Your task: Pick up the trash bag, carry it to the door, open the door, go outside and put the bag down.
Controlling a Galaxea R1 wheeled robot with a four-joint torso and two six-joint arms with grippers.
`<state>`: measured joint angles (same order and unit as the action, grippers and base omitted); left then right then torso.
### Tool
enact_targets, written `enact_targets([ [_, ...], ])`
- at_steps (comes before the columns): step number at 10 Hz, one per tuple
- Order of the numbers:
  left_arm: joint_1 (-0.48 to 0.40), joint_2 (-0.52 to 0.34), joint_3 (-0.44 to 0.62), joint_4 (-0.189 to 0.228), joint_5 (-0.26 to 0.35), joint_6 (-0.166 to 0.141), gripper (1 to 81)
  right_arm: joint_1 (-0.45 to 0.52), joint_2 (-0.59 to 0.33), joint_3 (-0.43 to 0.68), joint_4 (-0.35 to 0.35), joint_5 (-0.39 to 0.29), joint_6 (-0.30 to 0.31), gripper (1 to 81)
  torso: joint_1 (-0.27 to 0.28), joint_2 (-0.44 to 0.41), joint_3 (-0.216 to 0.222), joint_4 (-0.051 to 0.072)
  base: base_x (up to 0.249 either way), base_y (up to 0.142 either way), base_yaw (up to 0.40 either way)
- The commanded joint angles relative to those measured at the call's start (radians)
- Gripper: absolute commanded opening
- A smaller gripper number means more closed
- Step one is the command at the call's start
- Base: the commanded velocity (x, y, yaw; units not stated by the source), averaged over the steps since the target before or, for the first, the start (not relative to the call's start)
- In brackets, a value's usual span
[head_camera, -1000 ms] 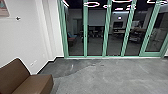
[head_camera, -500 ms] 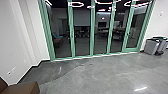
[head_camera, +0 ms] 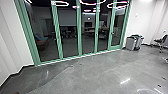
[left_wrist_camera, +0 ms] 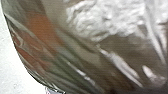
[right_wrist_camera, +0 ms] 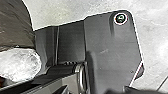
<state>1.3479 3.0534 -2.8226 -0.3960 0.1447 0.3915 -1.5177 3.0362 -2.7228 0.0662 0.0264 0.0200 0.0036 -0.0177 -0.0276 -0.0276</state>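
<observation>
The trash bag (left_wrist_camera: 82, 50) looms close in the left wrist view, a see-through dark film with something orange and something crumpled and white inside. Part of the same bag (right_wrist_camera: 15, 25) shows in the right wrist view, beside the robot's dark base plate, with a white crumpled lump low on it. A row of green-framed glass doors (head_camera: 79, 32) stands ahead in the head view, with a dim room behind the glass. How either gripper stands on the bag cannot be told.
Grey bins (head_camera: 132, 42) stand by the wall right of the glass front. A dark chair (head_camera: 162, 41) is at the far right. A white wall (head_camera: 12, 42) runs along the left, above grey concrete floor (head_camera: 82, 77).
The head camera has turned to the right: the glass front now lies further left, the brown seat has almost left the picture, and the bins and chair have come into it.
</observation>
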Motion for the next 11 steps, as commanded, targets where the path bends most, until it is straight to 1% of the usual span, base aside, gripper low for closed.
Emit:
enact_targets([
  [1,-0.071,-0.001,-0.005,0.005,0.061,0.004,1.0,0.055,0.003,0.002,-0.005,-0.056,0.000,81.1,0.000,0.000,0.000,0.000,0.000,0.000,-0.384],
  [8,-0.071,-0.001,-0.005,0.003,0.061,0.004,1.0,0.055,0.005,0.002,-0.005,-0.056,0.000,81.1,0.000,0.000,0.000,0.000,0.000,0.000,-0.382],
  [11,-0.071,-0.001,-0.011,0.003,0.061,0.003,1.0,0.053,0.005,0.002,-0.005,-0.054,0.000,81.1,0.000,0.000,0.000,0.000,0.000,0.000,-0.323],
])
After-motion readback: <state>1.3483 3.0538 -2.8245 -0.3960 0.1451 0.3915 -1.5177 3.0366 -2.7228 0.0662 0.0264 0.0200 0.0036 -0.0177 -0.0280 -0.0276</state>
